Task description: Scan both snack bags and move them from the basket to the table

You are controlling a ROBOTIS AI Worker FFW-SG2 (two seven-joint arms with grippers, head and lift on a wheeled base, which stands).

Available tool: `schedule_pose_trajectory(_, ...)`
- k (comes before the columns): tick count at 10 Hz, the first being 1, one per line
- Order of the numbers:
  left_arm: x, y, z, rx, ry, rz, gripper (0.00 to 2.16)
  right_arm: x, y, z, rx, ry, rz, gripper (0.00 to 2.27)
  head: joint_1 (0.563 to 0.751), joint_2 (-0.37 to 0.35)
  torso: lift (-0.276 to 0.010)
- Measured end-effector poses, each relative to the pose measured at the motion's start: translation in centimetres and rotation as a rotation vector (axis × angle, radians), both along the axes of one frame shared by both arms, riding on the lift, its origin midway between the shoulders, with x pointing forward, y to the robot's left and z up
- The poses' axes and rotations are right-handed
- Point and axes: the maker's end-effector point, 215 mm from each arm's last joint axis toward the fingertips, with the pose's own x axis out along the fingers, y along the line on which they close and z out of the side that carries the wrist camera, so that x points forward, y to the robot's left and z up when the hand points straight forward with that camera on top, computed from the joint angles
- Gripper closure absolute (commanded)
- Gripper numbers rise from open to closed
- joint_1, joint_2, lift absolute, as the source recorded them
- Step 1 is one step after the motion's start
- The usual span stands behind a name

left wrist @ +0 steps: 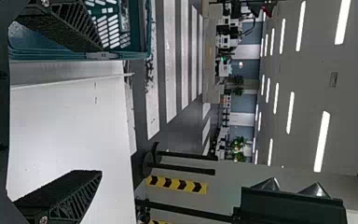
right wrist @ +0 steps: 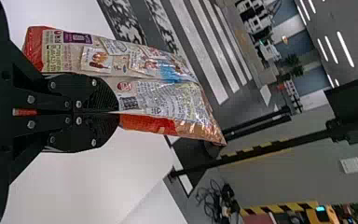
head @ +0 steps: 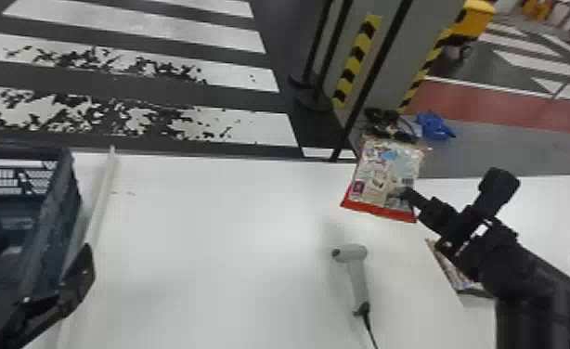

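- Snack bag [head: 384, 171], one of two: held up right of centre in the head view, above the table [head: 214, 241], red edge lowest.
- Right gripper [right wrist: 116, 112]: fingers pinched together on that bag's side.
- Other bag [head: 456, 274]: on the table at the lower right of the head view, partly hidden by the right arm [head: 525, 264].
- Left gripper [left wrist: 101, 111]: fingers spread wide with nothing between them, by the basket [head: 61, 209] at the left edge of the head view.
- Done, by the look of it: both bags out of the basket, one already on the table.
- Left: lowering the held bag onto the table, after a scan if it needs one. Neither bag shows whether it has been read.
- Scanner [head: 357, 278]: on the table, lower right of centre, in neither gripper.
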Motion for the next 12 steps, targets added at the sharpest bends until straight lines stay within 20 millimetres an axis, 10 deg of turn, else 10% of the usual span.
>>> schedule_pose_trajectory(7, 0.7, 0.5, -0.2, -0.009, 0.008, -0.002, 0.05, -3.6, -15.0, -1.4, -0.508, 0.175, -0.671, 2.25, 0.695, -0.350, -0.098)
schedule_pose_trajectory(12, 1.4, -1.3, 0.3, -0.017, -0.001, -0.049, 0.05, -8.8, -23.4, -4.1, -0.334, 0.205, -0.936, 2.25, 0.695, -0.350, -0.098)
